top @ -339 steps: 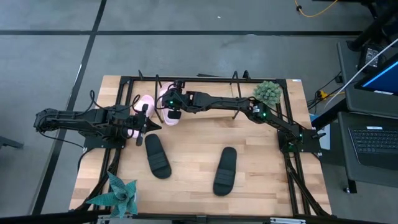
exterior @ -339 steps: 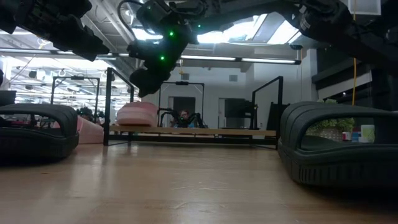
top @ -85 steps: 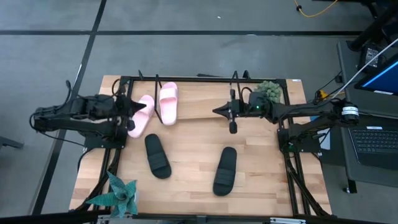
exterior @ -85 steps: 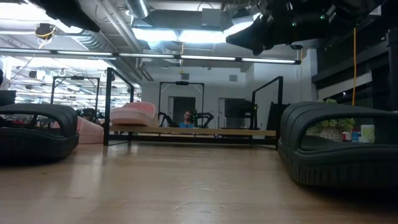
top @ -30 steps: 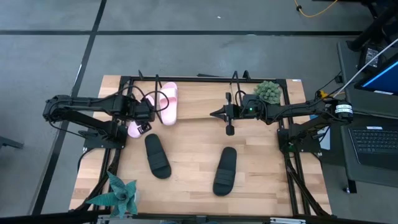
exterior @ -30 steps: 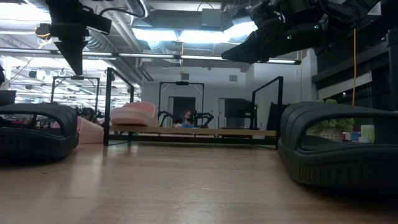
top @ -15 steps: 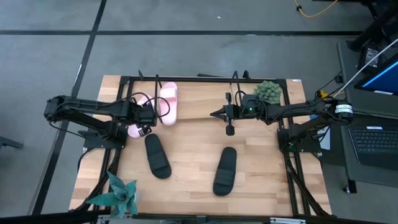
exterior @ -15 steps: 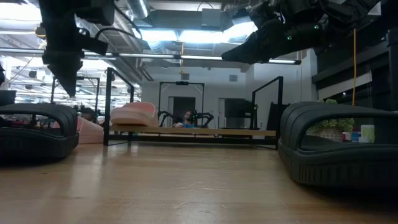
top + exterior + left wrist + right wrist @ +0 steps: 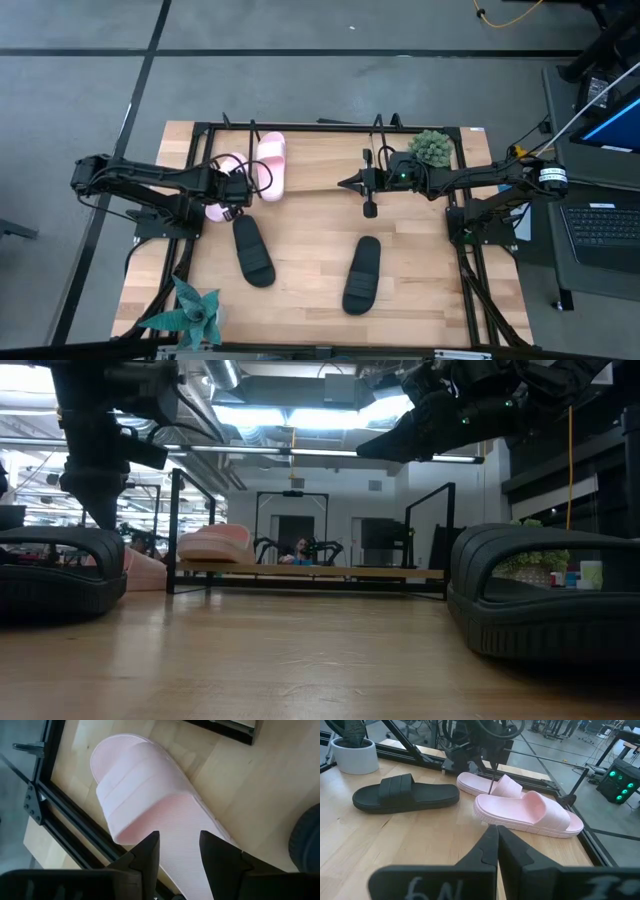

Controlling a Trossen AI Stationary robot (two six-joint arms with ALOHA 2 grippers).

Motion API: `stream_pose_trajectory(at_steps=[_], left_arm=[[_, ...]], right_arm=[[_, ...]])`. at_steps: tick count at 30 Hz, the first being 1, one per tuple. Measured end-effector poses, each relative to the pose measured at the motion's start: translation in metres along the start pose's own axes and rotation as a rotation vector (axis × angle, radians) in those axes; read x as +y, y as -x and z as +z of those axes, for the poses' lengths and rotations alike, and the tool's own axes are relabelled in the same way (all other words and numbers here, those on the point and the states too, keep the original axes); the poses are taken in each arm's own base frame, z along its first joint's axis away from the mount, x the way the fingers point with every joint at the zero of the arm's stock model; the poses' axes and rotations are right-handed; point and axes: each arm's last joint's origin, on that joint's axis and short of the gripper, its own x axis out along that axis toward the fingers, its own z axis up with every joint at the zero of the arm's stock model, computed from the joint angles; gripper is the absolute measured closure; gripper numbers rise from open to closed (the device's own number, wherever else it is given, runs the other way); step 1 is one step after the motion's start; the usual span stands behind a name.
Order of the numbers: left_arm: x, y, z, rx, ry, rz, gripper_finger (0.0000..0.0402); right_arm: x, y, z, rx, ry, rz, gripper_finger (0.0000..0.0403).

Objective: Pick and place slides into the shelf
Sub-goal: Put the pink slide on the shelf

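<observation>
One pale pink slide (image 9: 270,165) lies on the shelf (image 9: 330,165) along the table's far side. The second pink slide (image 9: 150,805) lies on its sole at the shelf's left end. My left gripper (image 9: 177,850) points steeply down over it, open. Its two fingers hover above the sole behind the strap, and I cannot tell whether they touch. The same left gripper (image 9: 232,198) covers part of that slide in the high view. Two black slides (image 9: 253,250) (image 9: 362,273) lie flat on the table. My right gripper (image 9: 343,183) hangs shut in the air over the shelf's middle.
A bushy green plant (image 9: 432,148) stands at the far right corner. A teal spiky plant (image 9: 195,310) in a white pot stands at the near left corner. Thin black rods (image 9: 60,795) of the frame run beside the pink slide. Bare wood lies between the black slides.
My left gripper has come down toward the pink slide at the shelf's left end, and has opened partway. The slides have not moved.
</observation>
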Motion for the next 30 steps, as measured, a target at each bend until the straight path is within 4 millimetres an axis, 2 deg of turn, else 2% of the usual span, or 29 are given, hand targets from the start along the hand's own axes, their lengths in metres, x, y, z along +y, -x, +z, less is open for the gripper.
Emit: stream_pose_trajectory(at_steps=[19,30], left_arm=[[-0.014,-0.018,0.007,0.111,-0.063,0.062,0.027],[-0.012,-0.019,0.008,0.11,-0.033,0.083,0.0271]], right_arm=[[0.0,0.0,0.0,-0.003,0.0,-0.001,0.0395],[0.0,0.0,0.0,-0.004,0.0,-0.001,0.0395]])
